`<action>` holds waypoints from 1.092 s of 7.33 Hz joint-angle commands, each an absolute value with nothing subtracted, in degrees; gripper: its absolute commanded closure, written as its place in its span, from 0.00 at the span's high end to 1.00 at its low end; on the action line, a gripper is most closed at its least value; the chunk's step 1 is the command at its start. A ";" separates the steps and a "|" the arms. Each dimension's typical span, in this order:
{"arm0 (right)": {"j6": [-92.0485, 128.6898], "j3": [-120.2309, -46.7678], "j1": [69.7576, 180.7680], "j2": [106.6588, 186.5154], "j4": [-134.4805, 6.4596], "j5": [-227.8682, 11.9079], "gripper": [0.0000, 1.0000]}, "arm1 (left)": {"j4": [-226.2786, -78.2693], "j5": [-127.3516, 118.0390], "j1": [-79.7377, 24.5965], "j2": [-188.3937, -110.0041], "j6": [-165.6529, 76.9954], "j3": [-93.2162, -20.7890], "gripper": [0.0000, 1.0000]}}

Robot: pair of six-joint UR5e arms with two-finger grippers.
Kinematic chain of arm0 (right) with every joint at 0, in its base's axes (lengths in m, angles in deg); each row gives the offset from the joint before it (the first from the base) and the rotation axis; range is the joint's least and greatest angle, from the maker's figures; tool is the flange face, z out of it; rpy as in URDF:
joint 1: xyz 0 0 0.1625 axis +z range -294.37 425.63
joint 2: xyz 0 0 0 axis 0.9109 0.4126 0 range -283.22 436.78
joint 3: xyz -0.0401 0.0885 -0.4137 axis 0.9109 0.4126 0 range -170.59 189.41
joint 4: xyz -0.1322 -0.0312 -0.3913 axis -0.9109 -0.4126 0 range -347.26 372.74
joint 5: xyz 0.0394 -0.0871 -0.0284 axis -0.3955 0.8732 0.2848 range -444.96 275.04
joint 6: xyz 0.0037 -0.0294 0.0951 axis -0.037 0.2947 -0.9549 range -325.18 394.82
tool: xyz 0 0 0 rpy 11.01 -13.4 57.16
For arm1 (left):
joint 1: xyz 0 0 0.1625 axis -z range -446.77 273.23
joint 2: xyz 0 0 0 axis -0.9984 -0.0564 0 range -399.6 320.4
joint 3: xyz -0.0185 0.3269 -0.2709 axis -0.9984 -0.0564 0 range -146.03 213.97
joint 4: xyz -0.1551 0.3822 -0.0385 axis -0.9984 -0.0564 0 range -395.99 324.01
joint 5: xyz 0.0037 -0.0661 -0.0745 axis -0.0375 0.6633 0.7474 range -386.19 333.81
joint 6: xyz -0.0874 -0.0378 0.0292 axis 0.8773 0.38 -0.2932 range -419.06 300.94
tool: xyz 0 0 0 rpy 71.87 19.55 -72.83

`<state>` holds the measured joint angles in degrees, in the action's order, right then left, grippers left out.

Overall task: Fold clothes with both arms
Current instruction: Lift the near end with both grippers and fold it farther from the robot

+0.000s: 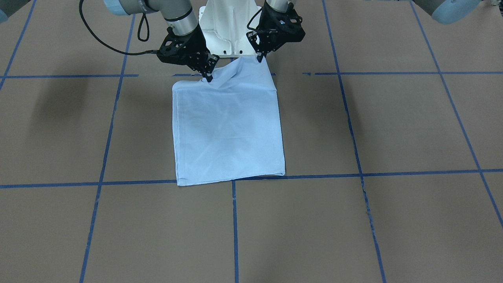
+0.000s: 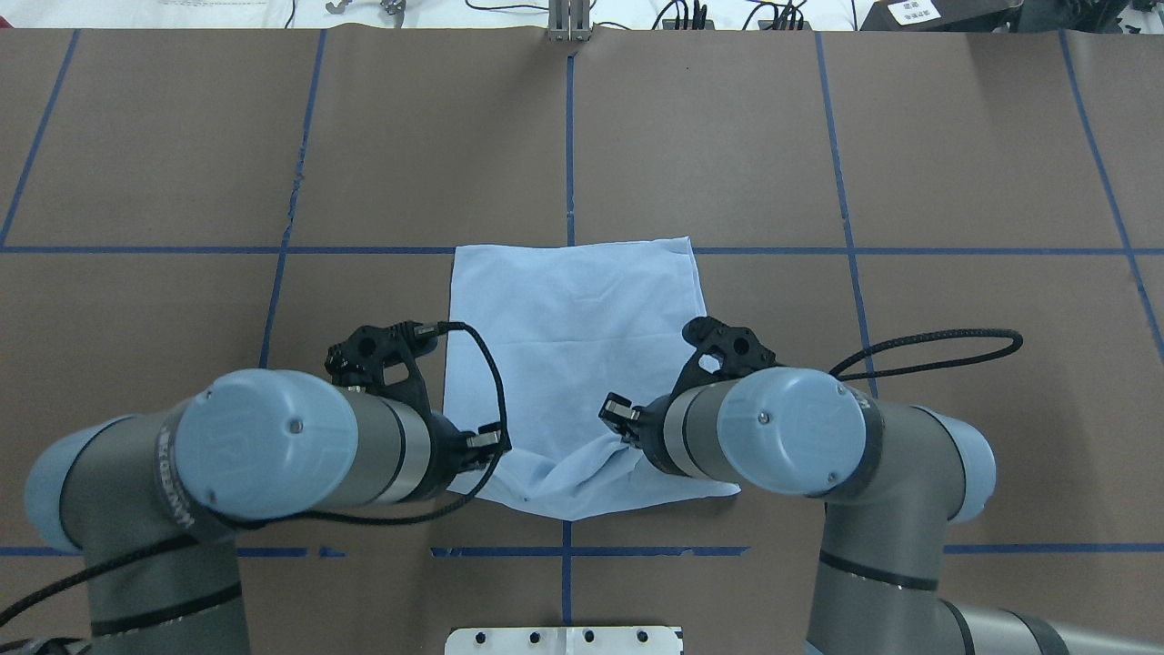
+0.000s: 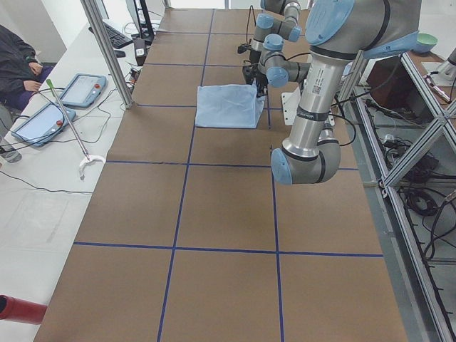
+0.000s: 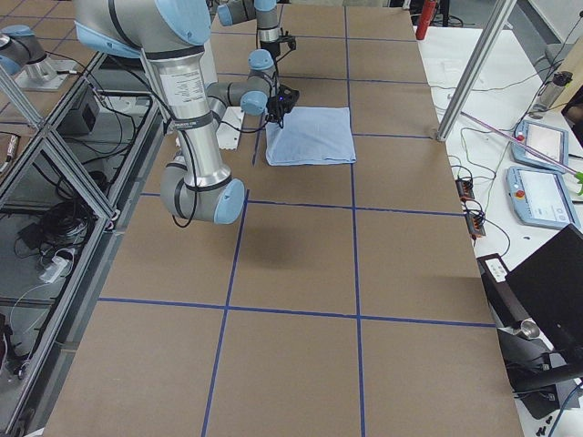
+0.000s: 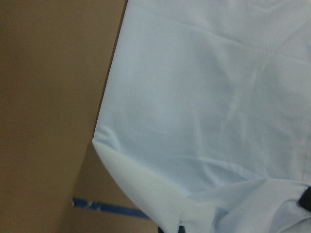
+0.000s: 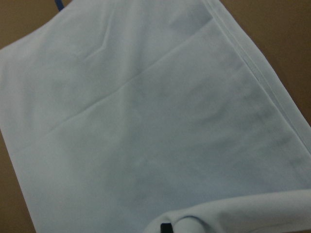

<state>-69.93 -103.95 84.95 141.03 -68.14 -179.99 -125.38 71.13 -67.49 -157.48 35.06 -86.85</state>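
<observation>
The light blue T-shirt (image 1: 228, 129) lies folded into a tall rectangle on the brown table, in front of the robot's base. Its chest print and collar are hidden. My left gripper (image 1: 260, 59) is shut on the shirt's near corner and holds it slightly raised. My right gripper (image 1: 208, 77) is shut on the same near edge, a short way in from the other corner. From overhead the shirt (image 2: 573, 337) bunches between the left gripper (image 2: 491, 446) and the right gripper (image 2: 620, 420). Both wrist views are filled with the cloth (image 5: 204, 121) (image 6: 146, 126).
The white pedestal base (image 1: 230, 27) stands just behind the shirt's near edge. Blue tape lines (image 1: 234, 228) grid the table. A seated operator's tablets (image 3: 82, 89) and an aluminium post (image 3: 107, 50) stand at the table's far side.
</observation>
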 commanded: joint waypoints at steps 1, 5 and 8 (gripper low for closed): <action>-66.09 -97.32 90.13 137.27 -67.60 -180.23 0.00 | -131.68 72.76 -61.48 -158.34 31.92 -80.41 0.00; -60.39 -70.64 101.55 121.10 -65.24 -186.21 0.00 | -144.91 74.45 -51.02 -166.77 30.08 -57.61 0.00; -51.78 -61.35 107.28 119.68 -57.58 -187.17 1.00 | -156.05 74.36 -42.58 -172.14 20.42 -38.72 1.00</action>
